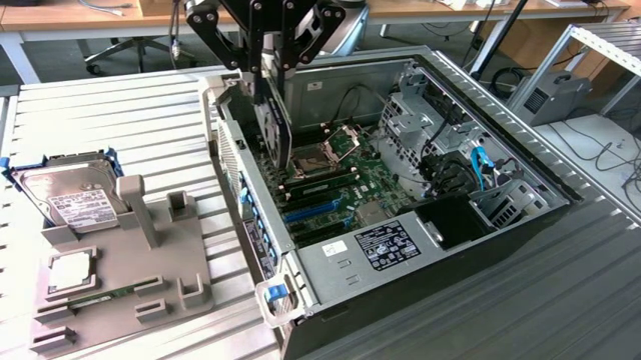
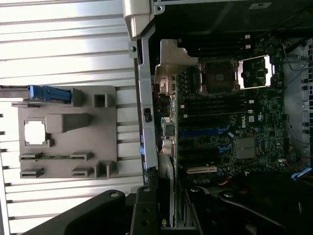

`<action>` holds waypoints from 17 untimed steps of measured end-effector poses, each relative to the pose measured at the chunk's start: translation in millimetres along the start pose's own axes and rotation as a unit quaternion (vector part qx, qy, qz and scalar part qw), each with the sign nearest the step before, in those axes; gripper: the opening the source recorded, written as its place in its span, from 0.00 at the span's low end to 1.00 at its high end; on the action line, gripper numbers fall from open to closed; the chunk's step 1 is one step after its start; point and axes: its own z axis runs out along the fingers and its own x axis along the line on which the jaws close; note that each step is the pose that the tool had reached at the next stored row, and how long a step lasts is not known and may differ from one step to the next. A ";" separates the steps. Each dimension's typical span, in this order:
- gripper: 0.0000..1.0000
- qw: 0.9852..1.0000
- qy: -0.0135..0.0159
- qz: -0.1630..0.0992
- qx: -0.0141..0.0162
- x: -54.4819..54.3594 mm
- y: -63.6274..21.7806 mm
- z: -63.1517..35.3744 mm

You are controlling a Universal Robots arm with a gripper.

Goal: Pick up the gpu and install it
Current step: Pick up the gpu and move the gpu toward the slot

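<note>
End effector (image 1: 270,60) upright, fingers downward, partly closed in a pinch.

Matt dark gpu (image 1: 275,124), in the gripper

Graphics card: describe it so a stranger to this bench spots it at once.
Start at the open computer case on the slatted table; the gripper hangs over its side on the exterior view's left. The graphics card is the thin dark board clamped upright in it, its lower end above the motherboard. Unlike the silver hard drive and green memory stick, it is off the table.
</note>
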 end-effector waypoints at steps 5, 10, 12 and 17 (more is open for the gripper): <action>0.26 1.000 0.000 0.000 0.000 -3.0 0.2 0.2; 0.26 1.000 0.000 0.000 0.000 -4.7 0.4 0.4; 0.26 1.000 0.000 0.000 0.000 -5.3 0.4 0.5; 0.26 1.000 0.000 0.000 0.000 -6.5 0.5 0.7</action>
